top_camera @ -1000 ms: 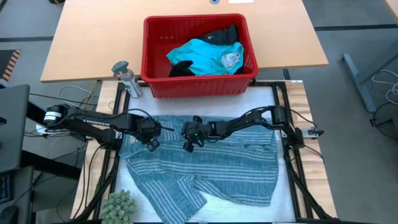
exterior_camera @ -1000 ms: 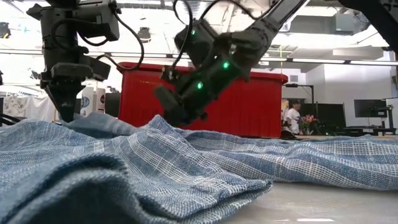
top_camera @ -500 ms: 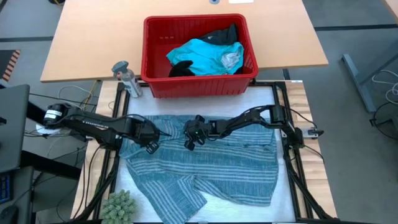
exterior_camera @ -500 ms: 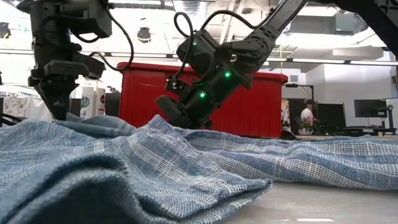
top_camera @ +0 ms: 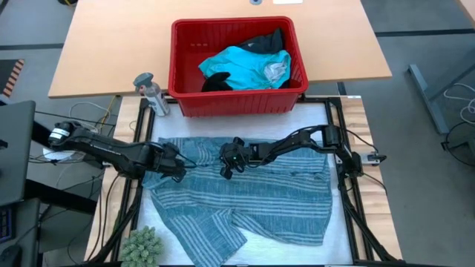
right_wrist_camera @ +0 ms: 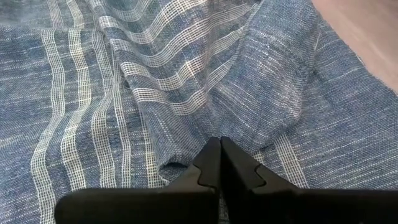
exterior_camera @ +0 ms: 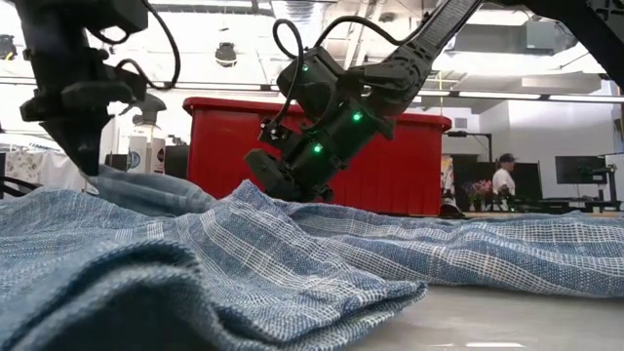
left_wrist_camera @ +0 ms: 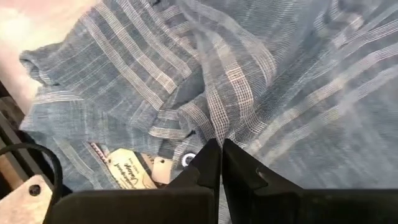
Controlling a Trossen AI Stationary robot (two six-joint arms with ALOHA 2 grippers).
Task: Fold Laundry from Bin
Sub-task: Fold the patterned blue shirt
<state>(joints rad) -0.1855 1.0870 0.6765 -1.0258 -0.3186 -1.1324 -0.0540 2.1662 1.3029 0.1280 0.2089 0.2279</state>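
Observation:
The blue-grey striped garment [top_camera: 245, 196] lies spread and wrinkled on the white mat. Its collar with a paper tag [left_wrist_camera: 134, 171] is near my left gripper. My left gripper [top_camera: 178, 167] is at the garment's far left part and my right gripper [top_camera: 225, 170] at its far middle; both are shut on the cloth. The red bin [top_camera: 237, 100] stands past the mat's far edge. It holds a turquoise garment [top_camera: 241, 65] and black ones [top_camera: 263, 41]. My left gripper pinches a raised ridge of the striped cloth [left_wrist_camera: 214, 127] beside the collar, between its two fingers. The fingers come from above, pointing down [exterior_camera: 83, 161]. The garment around it rests on the mat. My right gripper pinches a fold of the striped cloth [right_wrist_camera: 217, 127] between its shut fingers, slanting down from the table's right. The cloth rises to a small peak [exterior_camera: 252, 190] at the fingertips. Everything else of the garment lies on the mat.
A grey spray bottle [top_camera: 151, 93] stands left of the bin. A green spiky plant [top_camera: 141, 245] sits at the mat's near left corner. Dark frame rails [top_camera: 343, 148] run along both sides. A person [exterior_camera: 503, 175] stands far off in the room.
My left gripper has gone toward the table's left edge, still shut, keeping its tips at the cloth. My right gripper shifted a little toward the far right early on, then held still. The garment's near part has stayed where it was.

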